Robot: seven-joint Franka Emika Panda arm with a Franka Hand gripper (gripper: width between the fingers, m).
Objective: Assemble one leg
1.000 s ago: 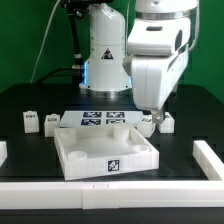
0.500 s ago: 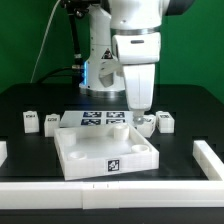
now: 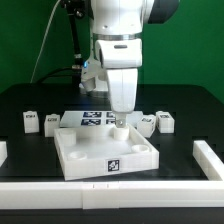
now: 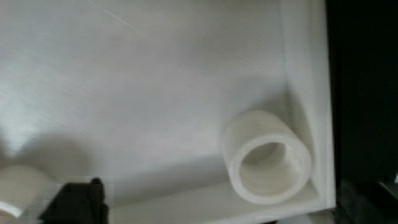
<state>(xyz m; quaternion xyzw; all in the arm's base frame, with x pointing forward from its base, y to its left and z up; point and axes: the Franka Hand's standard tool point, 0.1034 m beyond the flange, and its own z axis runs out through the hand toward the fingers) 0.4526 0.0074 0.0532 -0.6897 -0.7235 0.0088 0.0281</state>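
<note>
White plastic makes up nearly everything on the black table (image 3: 190,105). The only printing is black-and-white square tags, whose patterns are too small to read as writing. One tag (image 3: 113,165) sits on the near wall of the large square tray (image 3: 85,168). Several more lie in two rows on the marker board (image 3: 92,118), which is flat on the table just behind the tray.

All four legs stand upright on the table, apart from the tray and untouched, each with a tag on its face. One leg (image 3: 30,121) and a second leg (image 3: 51,121) are near each other on the exterior view's left. A third leg (image 3: 146,122) and a fourth leg (image 3: 164,121) are close together on the exterior view's right.

In the exterior view the gripper (image 3: 119,122) points straight down over the tray's far edge, between the two pairs of legs. Its tips are too small there to show how the jaws stand.

The wrist view gives a closer look at the tray's smooth floor (image 4: 143,90) and a round corner socket (image 4: 270,155), a short hollow tube close to the tray wall. One dark finger (image 4: 80,200) shows well off to one side, while the other is lost against the dark table beyond the wall. Bare tray floor fills the middle, so the jaws stand wide apart and hold nothing.
</note>
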